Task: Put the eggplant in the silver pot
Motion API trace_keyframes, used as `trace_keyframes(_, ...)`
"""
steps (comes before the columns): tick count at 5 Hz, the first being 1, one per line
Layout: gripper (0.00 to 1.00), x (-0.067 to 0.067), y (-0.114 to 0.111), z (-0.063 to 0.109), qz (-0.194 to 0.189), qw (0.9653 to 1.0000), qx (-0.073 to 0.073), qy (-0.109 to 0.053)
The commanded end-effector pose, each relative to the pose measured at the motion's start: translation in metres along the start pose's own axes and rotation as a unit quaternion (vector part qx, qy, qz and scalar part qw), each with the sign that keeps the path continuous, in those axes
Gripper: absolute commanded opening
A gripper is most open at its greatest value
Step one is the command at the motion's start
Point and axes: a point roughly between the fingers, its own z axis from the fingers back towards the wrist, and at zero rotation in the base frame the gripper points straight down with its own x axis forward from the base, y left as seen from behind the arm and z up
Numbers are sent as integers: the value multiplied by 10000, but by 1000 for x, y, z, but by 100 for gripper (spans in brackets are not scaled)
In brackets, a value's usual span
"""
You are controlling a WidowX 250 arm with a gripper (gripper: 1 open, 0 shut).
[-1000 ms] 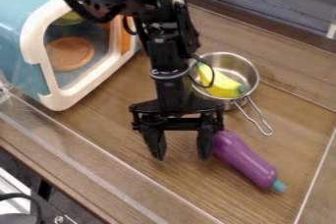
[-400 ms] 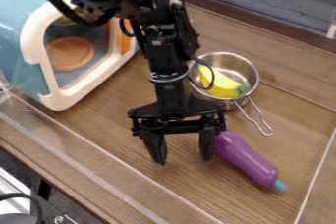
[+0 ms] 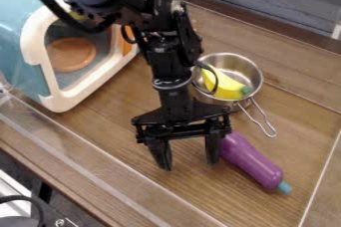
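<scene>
Nearest the camera, a clear plastic wall (image 3: 80,161) edges the wooden tabletop (image 3: 94,131). Just behind it the black two-fingered gripper (image 3: 188,154) points down at the wood with its fingers spread wide and nothing between them; its fingertips look close to the surface, though whether they touch it cannot be told. Just beside its right-hand finger in the picture lies the glossy purple toy eggplant (image 3: 249,161) with a teal-blue stem cap, flat on the table, its cap end angled toward the lower right; whether that finger brushes it is unclear, but it plainly sits outside the open jaws, not between them. Farther back, behind the arm, stands the small shiny silver pot (image 3: 229,75) with a thin wire loop handle (image 3: 261,119) reaching toward the eggplant; a yellow toy food (image 3: 229,89) already rests inside it. Farthest off, at the left, is a toy microwave (image 3: 60,47) in cream and pale blue, its greyish interior showing a round orange dish (image 3: 72,56). By my reading the task has barely begun: the eggplant is ungrasped and still on the table, so lining up over it, gripping, lifting, carrying and dropping it in the pot all remain.
</scene>
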Motion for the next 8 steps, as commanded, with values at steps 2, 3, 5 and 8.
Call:
trace_keyframes(2,100,24,-11,3,161,9995,-160,-226)
trace_keyframes(3,100,31,-18,6,191,9994,-183,-234)
trace_keyframes(5,100,36,-29,12,201,9993,-227,-204)
trace_keyframes(8,100,60,-43,17,996,9935,-449,-315)
